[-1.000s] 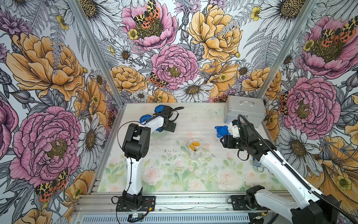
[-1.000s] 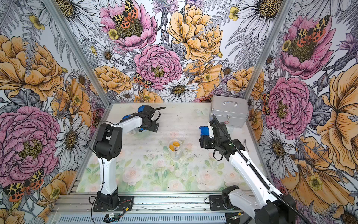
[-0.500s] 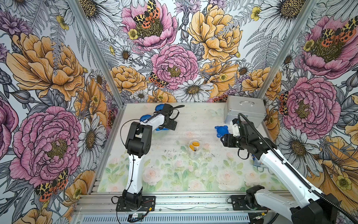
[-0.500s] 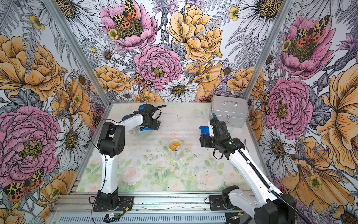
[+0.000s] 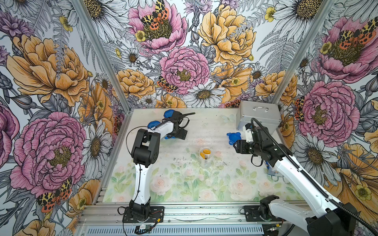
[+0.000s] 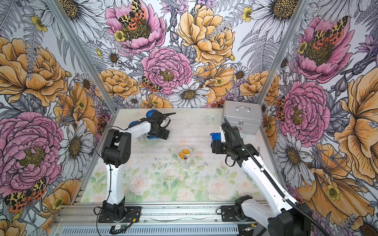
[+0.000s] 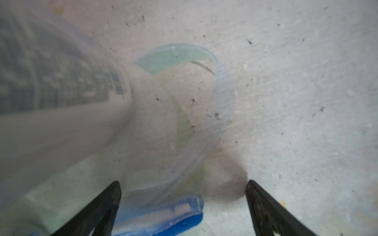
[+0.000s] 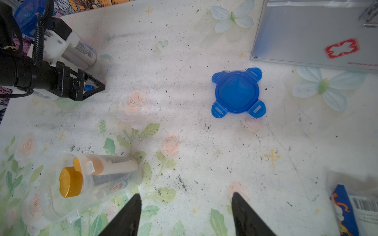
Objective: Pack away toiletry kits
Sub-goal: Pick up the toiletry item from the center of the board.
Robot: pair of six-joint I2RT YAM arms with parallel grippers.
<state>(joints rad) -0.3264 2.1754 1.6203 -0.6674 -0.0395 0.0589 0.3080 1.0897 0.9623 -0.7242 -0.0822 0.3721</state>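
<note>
Okay, left gripper (image 7: 183, 183) sits low at the far-left part of the floral-print table mat (image 5: 184, 183). Its jaws are spread wide and pinch nothing. Just ahead of its black fingers (image 7: 106, 204) a clear plastic cup (image 7: 221, 98) stands upright with a white printed tube (image 7: 61, 81) reaching into it. That view is blurred. A translucent blue piece (image 7: 163, 212) lies low between the fingers; cannot tell whether it touches them. Two more round blue lids (image 5: 169, 113) (image 5: 153, 124) sit behind the left arm, near the back wall.

Mid-mat, an upright clear plastic cup (image 5: 205, 157) stands lidless. It holds two gold-capped white bottles (image 8: 70, 181) and a small tube, well apart from both arms.

Right gripper (image 8: 186, 195) hovers over the mat with its jaws apart and nothing between them. A blue four-tabbed plastic lid (image 8: 238, 93) lies flat on the mat ahead of it, between the upright cup and the silver metal case with handle (image 5: 258, 116), touching neither. The case stands shut in the far-right corner.

A blue printed packet with barcode label (image 8: 345, 212) lies at the right mat edge, beside the right arm.
</note>
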